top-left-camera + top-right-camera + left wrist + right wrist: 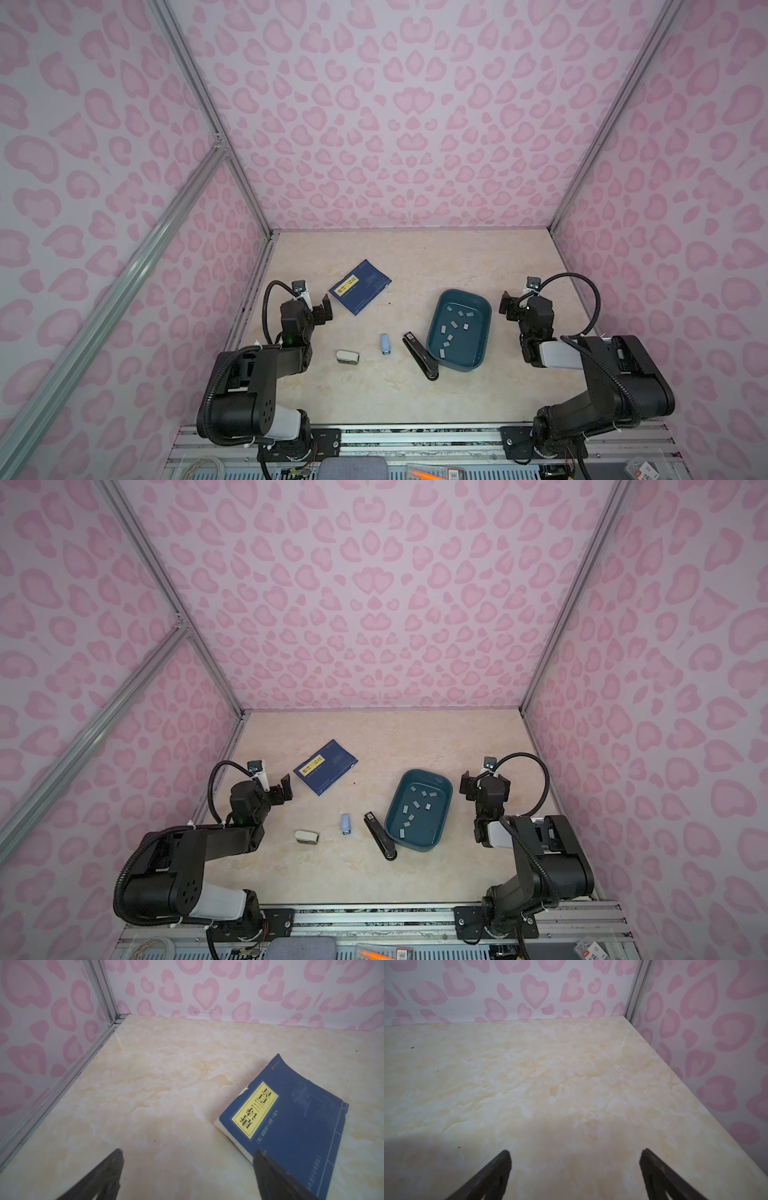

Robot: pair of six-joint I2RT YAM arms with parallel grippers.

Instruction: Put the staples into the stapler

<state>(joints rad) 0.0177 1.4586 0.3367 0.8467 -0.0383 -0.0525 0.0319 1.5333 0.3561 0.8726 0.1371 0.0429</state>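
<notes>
Both claws gape wide and empty: left gripper (325, 309) by the book (360, 286), right gripper (508, 306) right of the tray (433, 328). Staples (454, 323) lie scattered in the tray, with the black stapler (419, 355) just left of it.

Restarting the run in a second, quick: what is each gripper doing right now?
Left gripper: open, holding nothing.
Right gripper: open, holding nothing.
</notes>
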